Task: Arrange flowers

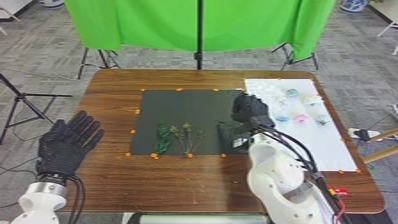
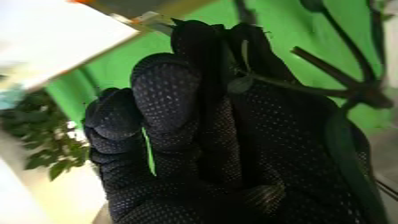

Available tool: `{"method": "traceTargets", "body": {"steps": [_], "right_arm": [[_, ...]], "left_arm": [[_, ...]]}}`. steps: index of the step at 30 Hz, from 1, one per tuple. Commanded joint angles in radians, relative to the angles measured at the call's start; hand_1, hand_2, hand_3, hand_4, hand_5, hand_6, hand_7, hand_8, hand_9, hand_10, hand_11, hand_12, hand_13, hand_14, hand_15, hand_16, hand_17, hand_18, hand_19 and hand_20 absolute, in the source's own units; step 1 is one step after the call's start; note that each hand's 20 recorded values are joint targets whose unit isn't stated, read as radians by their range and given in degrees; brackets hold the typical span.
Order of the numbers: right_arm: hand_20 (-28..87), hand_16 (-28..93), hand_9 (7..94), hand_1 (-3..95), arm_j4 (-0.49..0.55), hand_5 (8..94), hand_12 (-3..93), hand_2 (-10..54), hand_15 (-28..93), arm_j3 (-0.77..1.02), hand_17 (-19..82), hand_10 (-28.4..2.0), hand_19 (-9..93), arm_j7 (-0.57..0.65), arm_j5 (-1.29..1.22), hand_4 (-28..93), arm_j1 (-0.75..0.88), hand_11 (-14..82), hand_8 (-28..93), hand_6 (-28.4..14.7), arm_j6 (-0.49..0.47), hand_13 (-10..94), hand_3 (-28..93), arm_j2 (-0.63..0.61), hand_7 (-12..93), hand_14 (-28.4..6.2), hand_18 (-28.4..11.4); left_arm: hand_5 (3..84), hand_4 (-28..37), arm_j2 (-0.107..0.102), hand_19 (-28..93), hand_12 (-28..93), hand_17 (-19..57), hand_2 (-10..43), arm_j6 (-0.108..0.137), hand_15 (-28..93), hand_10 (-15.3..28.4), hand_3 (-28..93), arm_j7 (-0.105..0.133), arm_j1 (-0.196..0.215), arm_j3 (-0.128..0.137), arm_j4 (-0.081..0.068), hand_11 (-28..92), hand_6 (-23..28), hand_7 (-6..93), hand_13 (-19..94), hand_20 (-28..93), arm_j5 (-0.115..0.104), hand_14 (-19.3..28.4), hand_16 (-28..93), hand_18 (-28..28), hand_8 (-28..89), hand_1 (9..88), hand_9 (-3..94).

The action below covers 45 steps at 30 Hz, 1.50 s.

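Leafy stem (image 2: 362, 94) is sitting in right hand (image 1: 250, 107), fingers gripping it, above dark mat's (image 1: 173, 106) right side; green sprigs (image 1: 163, 139) are lying on the mat, pale flowers (image 1: 299, 119) on white sheet (image 1: 327, 149); left hand (image 1: 64, 148) is waiting at table's (image 1: 108, 172) left edge, fingers open

Grey patterned carpet (image 1: 44, 55) is laid beneath the brown wooden table (image 1: 111, 105). Beyond it, a green cloth backdrop (image 1: 155, 25) is hung, and a black tripod (image 1: 21, 95) is stood at the left.
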<state>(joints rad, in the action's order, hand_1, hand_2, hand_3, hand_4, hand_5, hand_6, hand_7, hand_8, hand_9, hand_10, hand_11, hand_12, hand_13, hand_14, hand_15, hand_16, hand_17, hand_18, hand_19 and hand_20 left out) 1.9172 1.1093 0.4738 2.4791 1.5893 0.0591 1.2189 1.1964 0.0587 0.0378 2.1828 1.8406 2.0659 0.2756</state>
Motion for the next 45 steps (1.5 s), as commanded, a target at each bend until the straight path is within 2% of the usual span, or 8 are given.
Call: {"method": "traceTargets", "body": {"steps": [1,8,14,22,25,34,40,45], "right_arm": [[50,60,86.8,70.4,-0.019,76.1,48.4,-9.5,44,-0.053,40,-8.7,80,-0.031,0.006,-28,0.016,13.6,17,-0.4,-0.010,79,68,0.036,45,-3.0,-24.0],[49,58,85.4,69.6,-0.028,73.4,47.8,-9.5,45,-0.112,40,-9.3,80,0.085,0.083,-28,0.056,14.5,16,-0.6,-0.032,78,70,0.042,47,-3.0,-24.2],[47,53,80.1,65.6,-0.008,67.1,45.1,-9.5,55,-0.117,38,-13.7,84,0.142,0.084,-28,0.074,18.2,13,-4.2,-0.057,73,72,0.062,46,-6.3,-26.3],[43,40,61.3,54.3,0.013,59.3,18.6,-9.5,66,-0.106,38,-21.6,91,0.153,0.088,-28,0.091,22.6,1,-7.5,-0.048,65,78,0.066,33,-14.5,-28.4],[43,35,55.5,51.8,0.012,57.0,16.1,-9.5,63,-0.103,39,-22.9,92,0.159,0.109,-28,0.093,20.2,-13,-8.5,-0.036,63,79,0.066,30,-14.8,-28.4],[43,26,47.2,47.3,0.091,53.9,14.0,-9.5,61,-0.069,40,-25.6,93,0.157,0.107,-28,0.129,16.9,-13,-10.6,-0.027,58,82,0.032,24,-17.1,-28.4],[44,30,70.2,53.2,0.215,69.3,28.1,-9.5,69,-0.054,39,-19.4,93,0.107,0.005,-28,0.175,24.8,2,-7.0,-0.226,63,75,0.034,23,-17.8,-28.3],[45,41,73.6,58.7,0.218,74.9,34.3,-8.8,65,-0.057,35,-18.0,92,0.090,0.019,-28,0.179,17.1,6,-6.1,-0.377,60,74,0.058,22,-17.0,-28.3]], "left_arm": [[48.3,-28.3,-0.003,39,13,-6.6,13.8,0.021,44,15.9,75,-0.004,0.008,-0.004,0.000,26,8.9,17.2,30,15,-0.012,16.6,-7,15.9,-9,30.1,41.4],[48.5,-28.3,-0.003,39,13,-6.5,14.2,0.047,45,15.9,75,-0.003,0.008,-0.007,0.004,26,9.0,17.2,30,15,-0.020,16.6,-7,15.9,-9,29.6,41.6],[49.4,-28.3,-0.003,40,13,-6.5,14.1,0.104,45,16.0,75,0.012,0.012,-0.014,0.014,26,9.2,17.6,31,15,-0.064,16.9,-7,16.0,-9,29.2,42.3],[49.7,-28.3,-0.003,40,13,-6.5,14.2,0.114,46,16.2,75,0.024,0.021,-0.013,0.017,27,9.2,18.0,31,15,-0.070,16.9,-7,16.2,-9,29.0,42.7],[49.9,-28.3,0.001,40,13,-6.4,14.3,0.131,46,16.1,75,0.032,0.028,-0.014,0.022,27,9.2,18.3,31,15,-0.088,16.8,-7,16.2,-9,28.9,42.8],[50.2,-28.3,0.005,40,13,-6.3,14.4,0.139,47,16.2,75,0.045,0.043,-0.006,0.031,27,9.2,18.9,32,15,-0.082,17.0,-8,16.2,-10,28.8,43.3],[50.3,-28.3,0.003,40,13,-6.3,14.6,0.149,47,16.1,75,0.050,0.042,-0.008,0.033,28,9.2,19.1,32,15,-0.078,16.9,-8,16.2,-10,28.8,43.4],[50.6,-28.3,0.001,41,13,-6.3,14.8,0.151,47,16.2,76,0.050,0.034,-0.015,0.030,28,9.1,19.3,32,15,-0.080,16.9,-8,16.3,-10,28.8,43.7]]}}
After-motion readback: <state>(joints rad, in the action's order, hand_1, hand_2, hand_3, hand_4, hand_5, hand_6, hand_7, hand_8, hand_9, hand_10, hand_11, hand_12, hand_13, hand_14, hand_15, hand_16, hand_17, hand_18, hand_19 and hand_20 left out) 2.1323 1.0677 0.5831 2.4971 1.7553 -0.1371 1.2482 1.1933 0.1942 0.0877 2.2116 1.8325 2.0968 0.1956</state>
